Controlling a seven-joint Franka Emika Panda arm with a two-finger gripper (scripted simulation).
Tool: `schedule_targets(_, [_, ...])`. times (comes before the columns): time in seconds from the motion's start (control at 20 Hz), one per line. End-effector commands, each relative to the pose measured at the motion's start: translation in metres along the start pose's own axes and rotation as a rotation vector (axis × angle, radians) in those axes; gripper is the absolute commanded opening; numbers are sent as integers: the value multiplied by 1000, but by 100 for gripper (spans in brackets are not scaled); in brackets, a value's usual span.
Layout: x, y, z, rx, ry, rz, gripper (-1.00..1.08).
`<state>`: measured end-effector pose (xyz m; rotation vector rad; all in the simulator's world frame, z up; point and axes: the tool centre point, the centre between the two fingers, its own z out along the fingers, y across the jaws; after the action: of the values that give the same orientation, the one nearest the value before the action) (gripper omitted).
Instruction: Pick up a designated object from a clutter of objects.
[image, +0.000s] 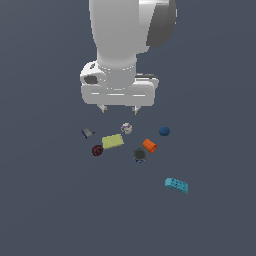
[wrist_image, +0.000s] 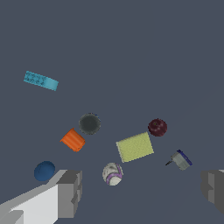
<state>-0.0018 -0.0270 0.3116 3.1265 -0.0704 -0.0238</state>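
Observation:
The cyan elongated block (image: 176, 185) with small bumps lies apart from the others, at the exterior view's lower right; it also shows in the wrist view (wrist_image: 40, 81). My gripper (image: 119, 109) hangs open and empty high above the clutter, over the whitish ball (image: 126, 128). In the wrist view the two fingers (wrist_image: 70, 192) stand wide apart with the whitish ball (wrist_image: 113, 173) between them. The clutter holds a yellow-green slab (image: 112, 141), an orange cylinder (image: 149, 145), a dark blue ball (image: 164, 131), a dark red ball (image: 97, 150), a dark grey round piece (image: 139, 154) and a small grey-blue piece (image: 88, 133).
All items rest on a flat dark grey-blue surface (image: 50, 210). The cyan block lies well away from the cluster, with bare surface around it.

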Motion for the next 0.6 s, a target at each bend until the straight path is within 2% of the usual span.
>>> schedule_targets(0.0, [0, 0, 0, 0, 0, 0, 100])
schedule_targets(0.55, [-8, 18, 1, -4, -24, 2, 100])
